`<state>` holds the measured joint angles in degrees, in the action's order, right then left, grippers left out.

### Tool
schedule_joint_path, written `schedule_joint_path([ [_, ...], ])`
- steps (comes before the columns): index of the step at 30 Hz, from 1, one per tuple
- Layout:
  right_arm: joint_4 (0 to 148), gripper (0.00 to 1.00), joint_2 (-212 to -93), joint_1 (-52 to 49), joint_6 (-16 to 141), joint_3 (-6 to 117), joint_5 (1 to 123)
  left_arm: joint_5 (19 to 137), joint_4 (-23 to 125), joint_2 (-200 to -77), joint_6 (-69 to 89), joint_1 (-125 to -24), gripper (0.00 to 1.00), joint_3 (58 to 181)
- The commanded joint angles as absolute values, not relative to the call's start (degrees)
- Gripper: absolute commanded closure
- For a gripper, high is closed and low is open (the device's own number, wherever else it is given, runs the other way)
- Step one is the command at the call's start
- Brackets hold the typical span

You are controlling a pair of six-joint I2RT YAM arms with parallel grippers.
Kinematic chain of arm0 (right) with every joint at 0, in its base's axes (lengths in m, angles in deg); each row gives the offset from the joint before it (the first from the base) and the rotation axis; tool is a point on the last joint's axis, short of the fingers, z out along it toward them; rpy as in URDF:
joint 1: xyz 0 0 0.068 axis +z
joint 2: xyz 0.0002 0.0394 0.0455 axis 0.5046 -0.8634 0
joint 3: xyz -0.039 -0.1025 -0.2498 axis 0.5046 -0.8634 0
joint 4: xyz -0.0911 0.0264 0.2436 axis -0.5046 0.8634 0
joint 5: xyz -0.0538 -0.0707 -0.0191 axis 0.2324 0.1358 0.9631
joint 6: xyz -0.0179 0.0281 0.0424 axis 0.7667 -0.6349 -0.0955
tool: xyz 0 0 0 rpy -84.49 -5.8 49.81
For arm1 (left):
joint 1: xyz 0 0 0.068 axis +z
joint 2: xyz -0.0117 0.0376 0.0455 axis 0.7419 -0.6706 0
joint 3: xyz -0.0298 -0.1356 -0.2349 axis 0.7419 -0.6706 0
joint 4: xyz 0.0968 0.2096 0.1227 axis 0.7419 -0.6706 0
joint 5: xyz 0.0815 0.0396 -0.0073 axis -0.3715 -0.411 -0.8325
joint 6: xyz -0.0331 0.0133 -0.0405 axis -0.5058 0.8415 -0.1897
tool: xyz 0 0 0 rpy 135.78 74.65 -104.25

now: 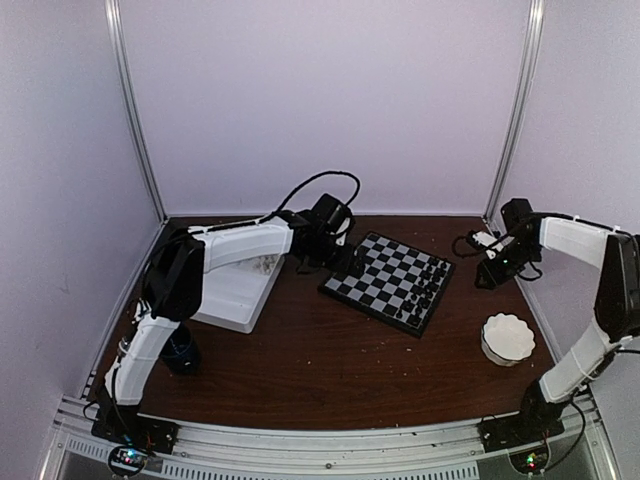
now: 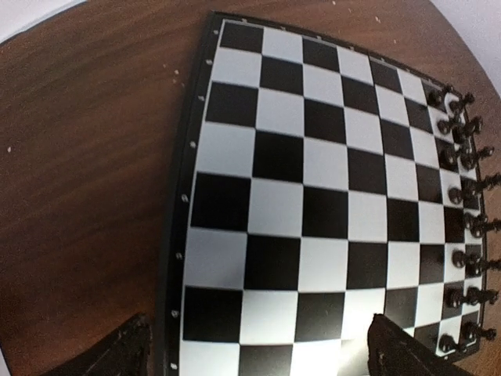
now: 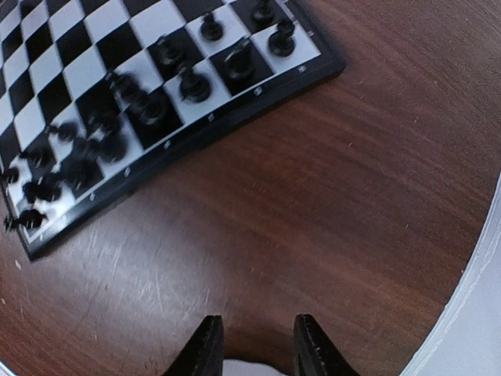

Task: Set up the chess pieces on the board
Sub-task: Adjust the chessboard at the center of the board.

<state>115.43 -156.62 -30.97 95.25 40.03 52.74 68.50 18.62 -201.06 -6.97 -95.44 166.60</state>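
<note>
Only the top view shows the white tray (image 1: 235, 300) under the left arm and the whole white bowl (image 1: 508, 338) near the right arm. The board (image 1: 388, 282) lies mid-bench (image 1: 300, 370). The black chess pieces (image 2: 462, 196) are lined along its right edge, and they are blurred in the right wrist view. The left end effector (image 2: 258, 356) hovers over the board's left side, spread wide and holding nothing. The right end effector (image 3: 254, 348) hangs over bare bench right of the board, its gap narrow. A pale patch between its fingers, cut off by the frame edge, is the rim of the bowl.
</note>
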Motion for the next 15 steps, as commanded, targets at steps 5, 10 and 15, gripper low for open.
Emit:
schedule_joint_path([
  [5,118.73,0.78,-176.43,-31.53,85.14,57.01,53.34,76.38,18.11,-208.87,-14.16,-89.9,0.1,179.35],
  [10,121.2,0.84,-185.12,-32.52,80.58,64.73,49.42,80.96,21.68,-211.18,-16.43,-88.07,0.13,180.09],
  [15,121.05,0.85,-187.49,-32.67,78.95,66.79,48.49,81.59,22.15,-213.48,-16.64,-87.88,0.13,181.9],
])
